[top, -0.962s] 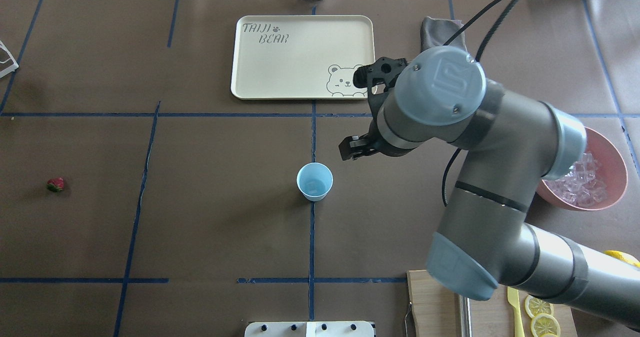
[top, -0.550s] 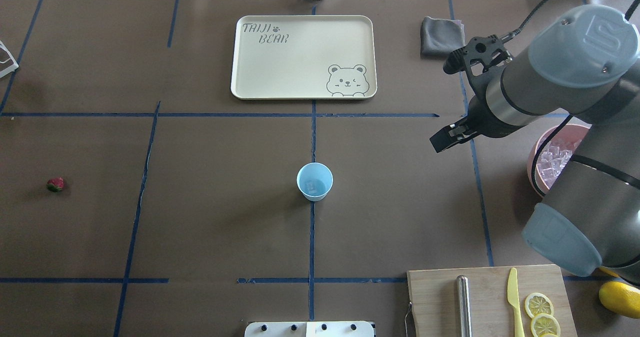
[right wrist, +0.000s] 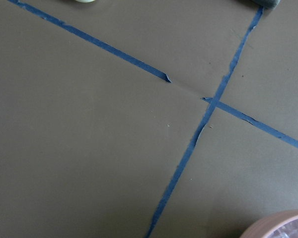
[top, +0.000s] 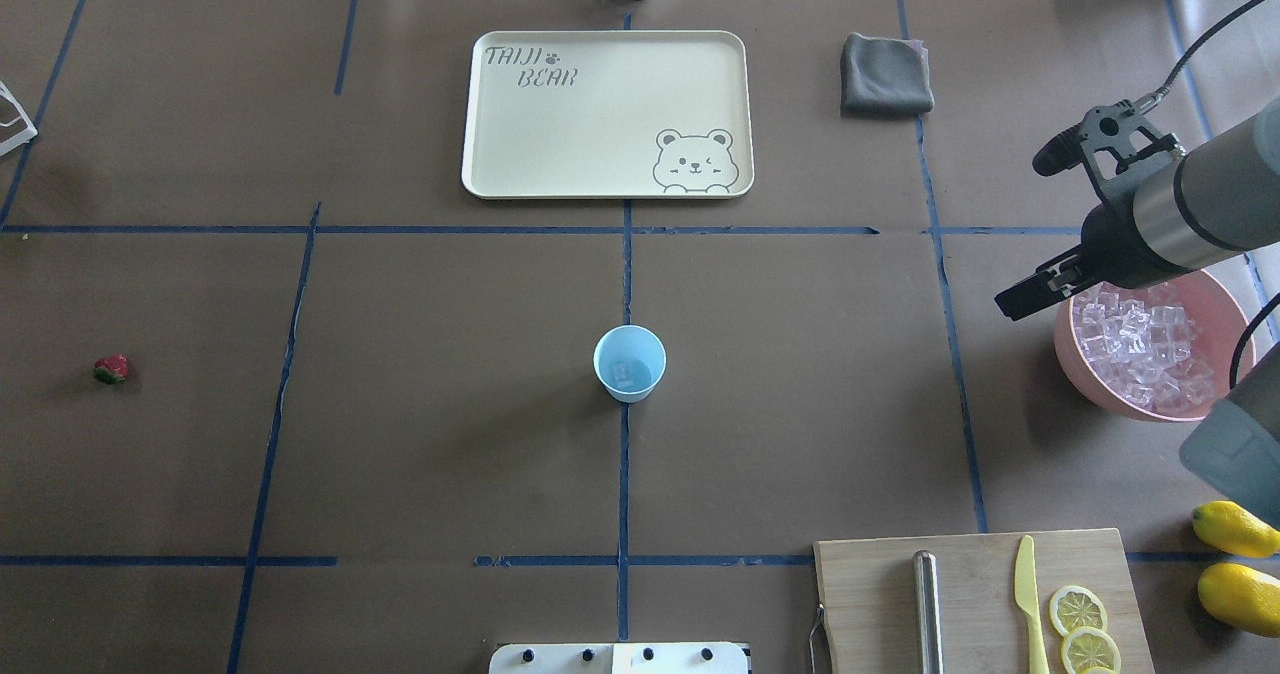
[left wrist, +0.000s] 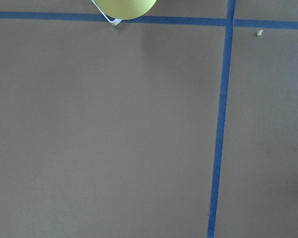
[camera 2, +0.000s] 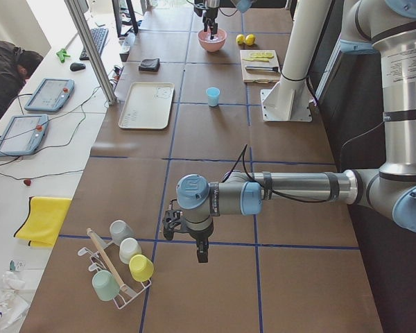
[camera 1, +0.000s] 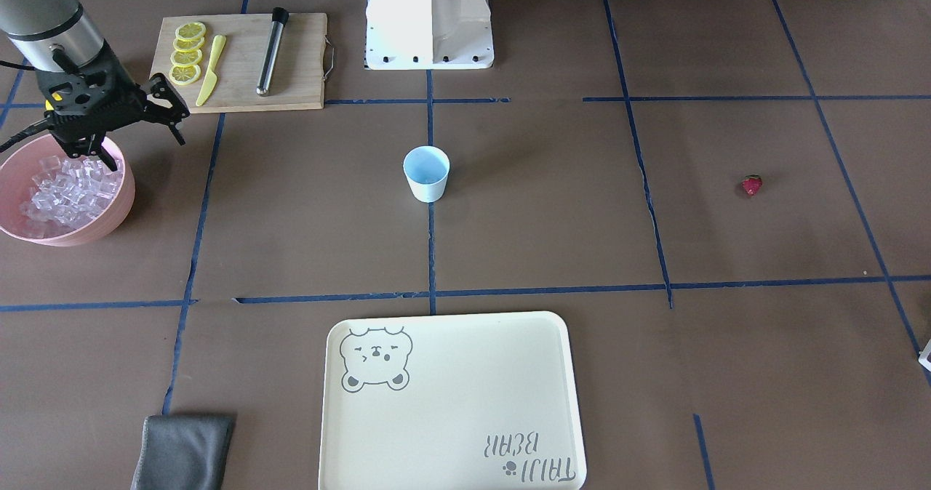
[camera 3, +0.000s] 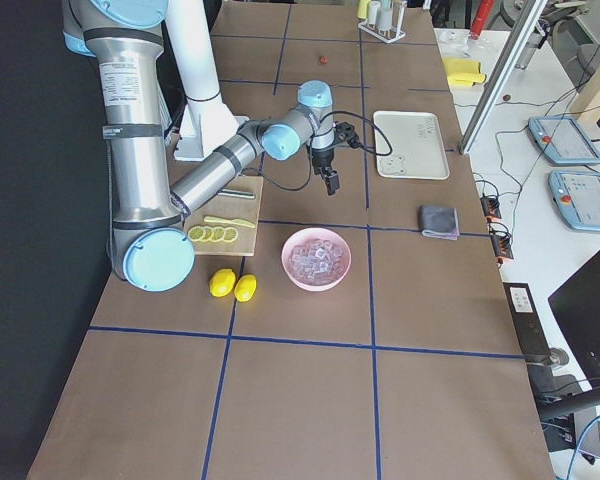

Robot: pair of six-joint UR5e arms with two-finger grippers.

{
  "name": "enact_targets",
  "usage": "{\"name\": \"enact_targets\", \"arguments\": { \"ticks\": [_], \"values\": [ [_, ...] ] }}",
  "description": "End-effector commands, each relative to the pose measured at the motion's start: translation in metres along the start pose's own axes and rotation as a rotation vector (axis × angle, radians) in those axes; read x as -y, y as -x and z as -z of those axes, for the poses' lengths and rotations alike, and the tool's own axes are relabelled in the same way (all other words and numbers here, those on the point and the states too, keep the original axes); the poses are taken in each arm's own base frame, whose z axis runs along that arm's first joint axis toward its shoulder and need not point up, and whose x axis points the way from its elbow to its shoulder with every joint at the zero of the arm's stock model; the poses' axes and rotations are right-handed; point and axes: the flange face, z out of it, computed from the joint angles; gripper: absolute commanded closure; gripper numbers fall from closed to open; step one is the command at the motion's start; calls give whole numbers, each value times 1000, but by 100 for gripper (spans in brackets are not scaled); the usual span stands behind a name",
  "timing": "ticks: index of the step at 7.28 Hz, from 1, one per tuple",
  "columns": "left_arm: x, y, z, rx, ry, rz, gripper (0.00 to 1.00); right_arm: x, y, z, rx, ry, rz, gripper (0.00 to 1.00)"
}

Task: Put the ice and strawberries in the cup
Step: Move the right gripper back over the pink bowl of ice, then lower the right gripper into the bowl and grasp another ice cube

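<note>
Right gripper (camera 1: 145, 151) hangs above the cup-side rim of the pink bowl (top: 1075, 364), jaws spread wide, nothing held. The ice (top: 1140, 346) is heaped in that bowl, and what looks like one cube lies in the bottom of the cup (top: 629, 362), which stands upright mid-bench (top: 450, 454). The strawberry (top: 111, 368) lies alone, well apart on the robot's left. Left gripper (camera 2: 202, 253) shows only from the side, low over the bench; cannot tell whether its jaws are apart.

Open tabletop (top: 450, 404) rings cup (top: 629, 362); tray (top: 600, 124), bowl (top: 1085, 379), board (top: 870, 604) well apart.
</note>
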Motion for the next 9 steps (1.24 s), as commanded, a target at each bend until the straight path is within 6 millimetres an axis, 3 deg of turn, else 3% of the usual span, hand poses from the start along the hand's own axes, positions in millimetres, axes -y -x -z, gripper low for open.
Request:
{"name": "enact_targets", "arguments": {
  "ticks": [1,4,6,8,9],
  "values": [
    [0,0,0,-3,0,0,0,-24,-54,-8,-15,33,-5,2],
    [0,-1,1,-4,-1,-1,0,-51,-102,-16,-13,91,-122,2],
    [0,-2,1,-6,-2,-2,0,-54,-111,-28,-15,87,-112,2],
    [0,-1,1,-4,-1,-1,0,-55,-128,-55,7,26,-69,2],
    [0,-1,1,-4,-2,-2,0,-53,-127,-54,13,13,-75,2]
  ]
}}
